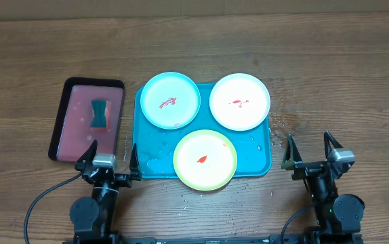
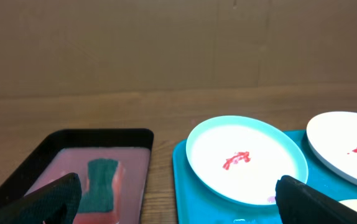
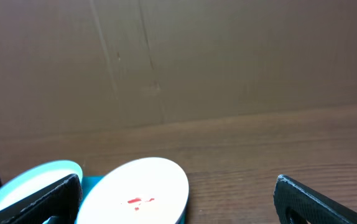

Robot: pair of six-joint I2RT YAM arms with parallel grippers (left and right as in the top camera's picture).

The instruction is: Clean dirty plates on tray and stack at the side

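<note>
Three plates lie on the turquoise tray [image 1: 152, 163]: a light blue plate [image 1: 170, 100] at back left, a white plate [image 1: 240, 102] at back right, a yellow-green plate [image 1: 205, 160] in front. Each has a red sauce smear. My left gripper [image 1: 109, 157] is open and empty near the table's front, between the black tray and the turquoise tray. My right gripper [image 1: 311, 150] is open and empty, right of the tray. The left wrist view shows the blue plate [image 2: 247, 158], white plate [image 2: 346, 152] and tray [image 2: 188, 193]. The right wrist view shows the white plate [image 3: 138, 193] and blue plate [image 3: 32, 180].
A black-rimmed tray [image 1: 64, 118] with pinkish liquid stands left of the turquoise tray, with a dark green sponge [image 1: 99, 114] in it; the sponge also shows in the left wrist view [image 2: 101, 186]. Water drops lie on the wooden table [image 1: 343, 81] around the tray.
</note>
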